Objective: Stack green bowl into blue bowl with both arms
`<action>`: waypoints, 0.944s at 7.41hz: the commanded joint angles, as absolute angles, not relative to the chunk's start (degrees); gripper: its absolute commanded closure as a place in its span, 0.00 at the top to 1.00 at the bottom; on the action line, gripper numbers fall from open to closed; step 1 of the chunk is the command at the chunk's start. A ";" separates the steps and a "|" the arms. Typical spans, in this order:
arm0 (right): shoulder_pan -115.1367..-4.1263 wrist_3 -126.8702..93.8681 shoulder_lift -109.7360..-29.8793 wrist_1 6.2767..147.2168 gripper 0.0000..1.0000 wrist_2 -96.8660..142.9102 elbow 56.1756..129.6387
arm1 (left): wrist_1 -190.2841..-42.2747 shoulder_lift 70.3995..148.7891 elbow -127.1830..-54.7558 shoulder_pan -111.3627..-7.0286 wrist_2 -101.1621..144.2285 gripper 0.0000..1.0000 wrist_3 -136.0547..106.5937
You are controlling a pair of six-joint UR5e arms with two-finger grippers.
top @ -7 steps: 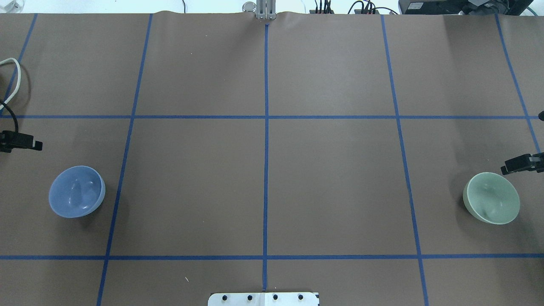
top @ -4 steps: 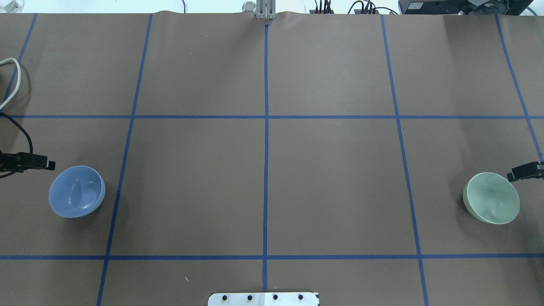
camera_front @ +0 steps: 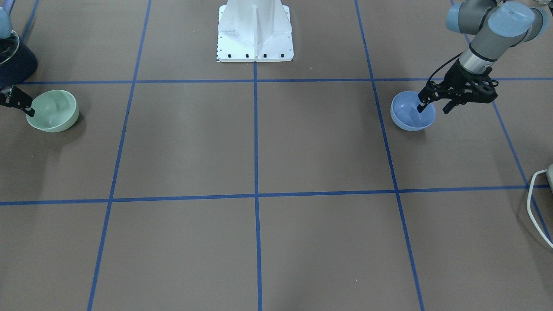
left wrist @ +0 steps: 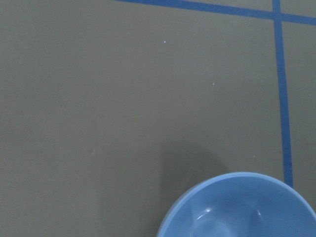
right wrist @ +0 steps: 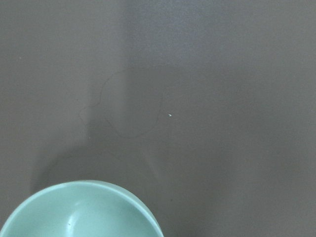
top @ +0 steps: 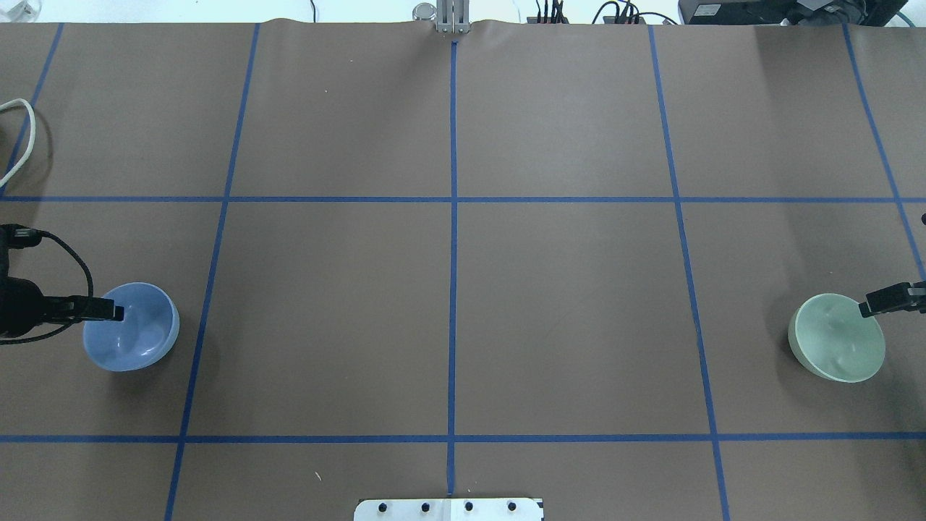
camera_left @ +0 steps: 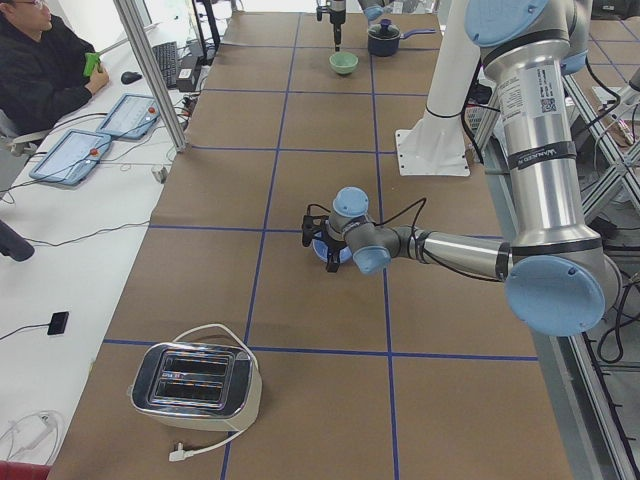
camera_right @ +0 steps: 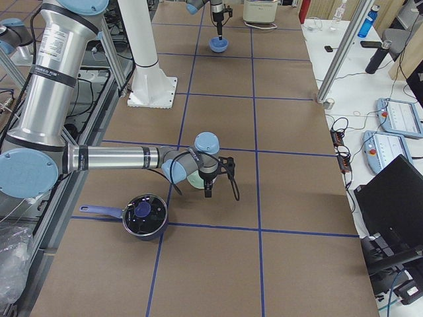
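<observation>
Grasps are being set up at opposite worktop [top: 564, 311] ends: the left gripper [camera_front: 433, 108] is straddling the blue bowl [camera_front: 406, 119] rim, fingers [camera_front: 421, 106] apart and due to close, while the right gripper [top: 868, 307], fingers wide open, is hovering at the green bowl [top: 832, 347].

1. A robotics lab: the grey left arm [camera_left: 535, 150] and right arm [camera_right: 53, 72] flank a white pedestal [camera_front: 255, 30] on the bench [top: 564, 304].
2. Brown paper covers the bench, squared off with blue tape [top: 453, 289].
3. An operator [camera_left: 40, 60] sits at a side table [camera_left: 60, 250] with control tablets [camera_left: 128, 115]; a laptop [camera_right: 396, 191] and cables [camera_right: 344, 142] lie opposite.
4. A toaster [camera_left: 195, 385] and a saucepan [camera_right: 144, 214] stand on the paper.
</observation>
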State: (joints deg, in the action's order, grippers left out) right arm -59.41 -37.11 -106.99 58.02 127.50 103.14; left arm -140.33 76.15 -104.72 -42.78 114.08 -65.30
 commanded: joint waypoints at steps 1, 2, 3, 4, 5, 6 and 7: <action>-58.45 -37.35 -106.88 57.92 1.00 127.44 102.31 | -140.45 76.03 -104.59 -42.19 113.64 0.97 -65.57; -57.66 -37.88 -106.88 56.70 0.99 127.35 101.87 | -140.45 76.03 -104.59 -42.19 113.64 0.96 -65.57; -56.53 -40.40 -106.79 54.43 0.99 127.27 101.17 | -140.45 76.03 -104.59 -42.19 113.64 0.97 -65.57; -54.77 -41.82 -106.35 53.27 0.99 126.40 100.38 | -140.36 76.03 -104.50 -42.19 113.64 0.96 -65.57; -54.41 -41.75 -106.35 52.48 0.99 126.21 99.85 | -140.36 76.03 -104.41 -42.19 113.64 0.96 -65.57; -54.32 -41.66 -106.78 50.47 0.99 126.21 99.32 | -140.36 76.11 -104.41 -42.19 113.64 0.95 -65.48; -54.23 -41.66 -107.14 48.62 0.99 126.12 98.36 | -140.36 76.11 -104.41 -42.10 113.64 0.90 -65.39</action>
State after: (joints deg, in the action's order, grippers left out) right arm -54.47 -41.60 -106.74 50.91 126.25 99.39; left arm -140.37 76.07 -104.44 -42.16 113.64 -65.49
